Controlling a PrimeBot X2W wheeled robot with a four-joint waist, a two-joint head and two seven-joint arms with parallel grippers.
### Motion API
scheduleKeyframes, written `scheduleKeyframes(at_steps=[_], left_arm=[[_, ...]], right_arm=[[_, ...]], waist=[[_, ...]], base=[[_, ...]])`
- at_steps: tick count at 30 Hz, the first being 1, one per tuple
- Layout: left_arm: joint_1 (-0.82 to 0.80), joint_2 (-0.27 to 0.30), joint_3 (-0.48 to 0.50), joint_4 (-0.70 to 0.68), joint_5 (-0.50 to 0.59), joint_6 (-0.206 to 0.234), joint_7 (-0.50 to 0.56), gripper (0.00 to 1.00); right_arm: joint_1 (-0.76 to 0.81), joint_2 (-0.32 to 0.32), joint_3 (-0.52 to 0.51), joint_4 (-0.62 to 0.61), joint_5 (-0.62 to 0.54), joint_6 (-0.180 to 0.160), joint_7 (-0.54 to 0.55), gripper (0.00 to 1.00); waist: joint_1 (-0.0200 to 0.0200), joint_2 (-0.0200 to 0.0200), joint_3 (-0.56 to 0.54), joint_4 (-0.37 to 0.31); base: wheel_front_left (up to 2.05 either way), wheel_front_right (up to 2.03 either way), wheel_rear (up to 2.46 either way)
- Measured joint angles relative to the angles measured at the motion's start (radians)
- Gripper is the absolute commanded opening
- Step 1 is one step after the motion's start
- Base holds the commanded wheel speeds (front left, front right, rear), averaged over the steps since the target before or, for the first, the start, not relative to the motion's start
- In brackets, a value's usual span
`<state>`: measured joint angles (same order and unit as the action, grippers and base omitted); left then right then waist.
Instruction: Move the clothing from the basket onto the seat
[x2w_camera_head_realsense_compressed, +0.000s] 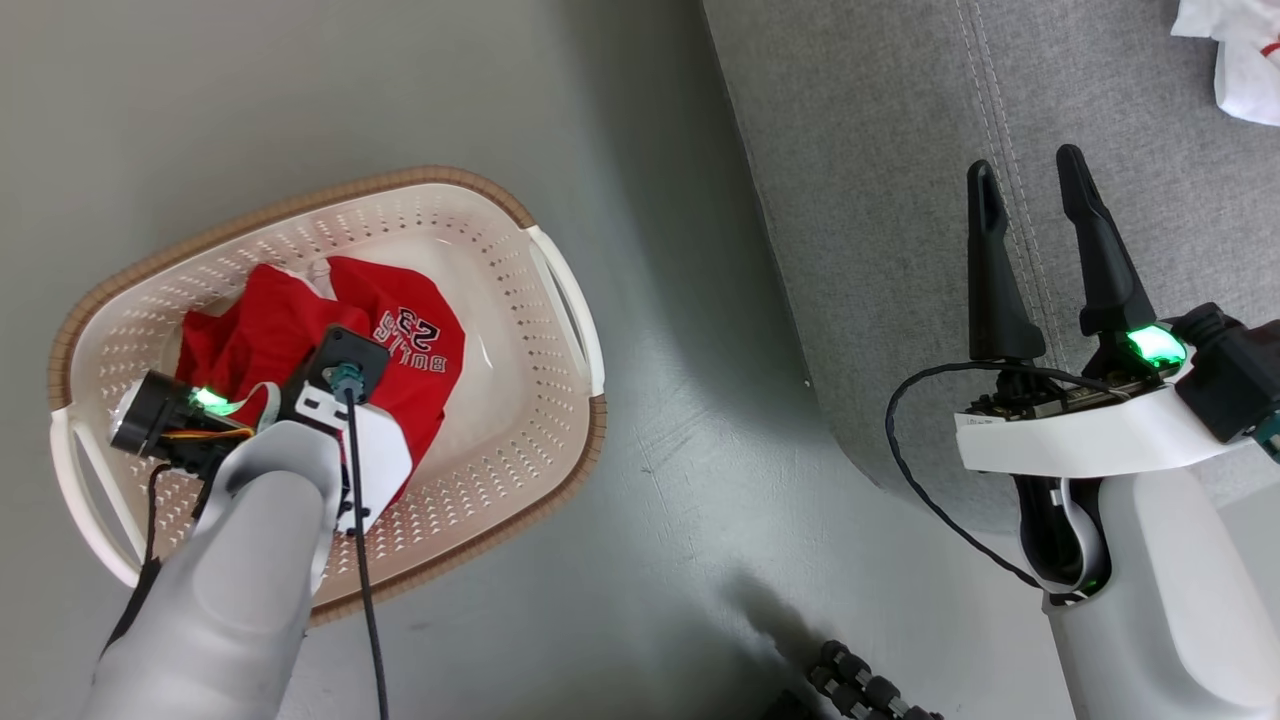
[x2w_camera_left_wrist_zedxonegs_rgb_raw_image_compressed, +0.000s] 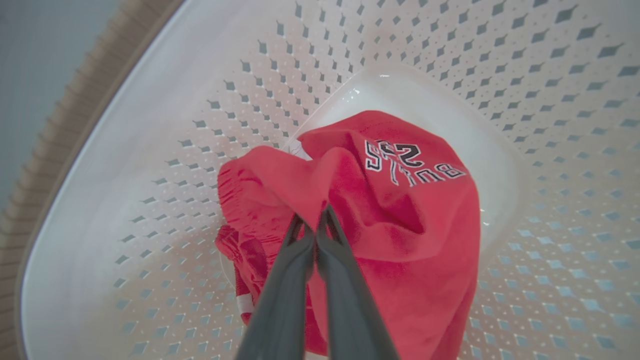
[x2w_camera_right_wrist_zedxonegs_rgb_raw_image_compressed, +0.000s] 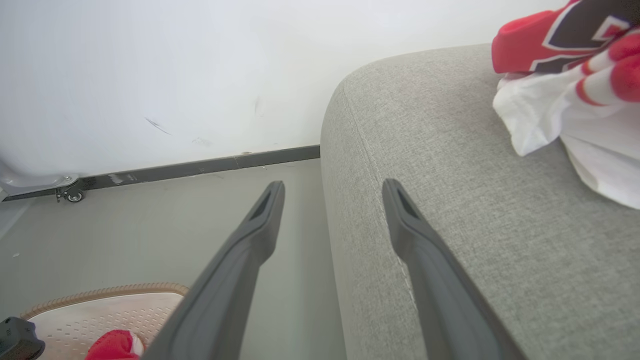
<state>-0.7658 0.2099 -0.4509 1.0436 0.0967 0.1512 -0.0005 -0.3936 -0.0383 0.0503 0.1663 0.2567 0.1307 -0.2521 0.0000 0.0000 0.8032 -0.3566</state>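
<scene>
The cream basket (x2w_camera_head_realsense_compressed: 560, 300) stands on the floor at the left, holding crumpled red clothing (x2w_camera_head_realsense_compressed: 400, 330) with a "23" print. My left wrist (x2w_camera_head_realsense_compressed: 340, 400) points down into it. In the left wrist view, my left gripper (x2w_camera_left_wrist_zedxonegs_rgb_raw_image_compressed: 315, 220) is shut on a raised fold of the red clothing (x2w_camera_left_wrist_zedxonegs_rgb_raw_image_compressed: 400, 215), inside the basket. My right gripper (x2w_camera_head_realsense_compressed: 1027, 165) hovers open and empty over the near left edge of the grey seat (x2w_camera_head_realsense_compressed: 880, 150). In the right wrist view the right gripper (x2w_camera_right_wrist_zedxonegs_rgb_raw_image_compressed: 333, 189) straddles the seat's edge (x2w_camera_right_wrist_zedxonegs_rgb_raw_image_compressed: 500, 250). A red and white piece of clothing (x2w_camera_right_wrist_zedxonegs_rgb_raw_image_compressed: 575, 100) lies on the seat.
Grey floor (x2w_camera_head_realsense_compressed: 680, 480) separates basket and seat. A white wall with a dark baseboard (x2w_camera_right_wrist_zedxonegs_rgb_raw_image_compressed: 200, 167) runs behind, and a small caster (x2w_camera_right_wrist_zedxonegs_rgb_raw_image_compressed: 74, 196) sits at its foot. A black wheel with rollers shows at the floor near my base.
</scene>
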Motion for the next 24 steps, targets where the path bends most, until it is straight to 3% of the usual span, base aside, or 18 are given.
scheduleKeyframes(at_steps=[6, 24], left_arm=[[0.000, -0.024, 0.000, -0.014, -0.001, 0.008, -0.010, 0.00], [0.004, -0.027, 0.039, -0.092, -0.055, 0.013, -0.126, 0.00]], right_arm=[[0.000, 0.000, -0.006, 0.000, 0.000, 0.000, 0.000, 1.00], [0.000, -0.001, -0.029, 0.001, -0.022, 0.000, 0.000, 1.00]], waist=[[0.0000, 0.0000, -0.019, 0.017], [0.0000, 0.0000, -0.079, 0.057]], base=[[0.00, 0.00, 0.00], [0.00, 0.00, 0.00]])
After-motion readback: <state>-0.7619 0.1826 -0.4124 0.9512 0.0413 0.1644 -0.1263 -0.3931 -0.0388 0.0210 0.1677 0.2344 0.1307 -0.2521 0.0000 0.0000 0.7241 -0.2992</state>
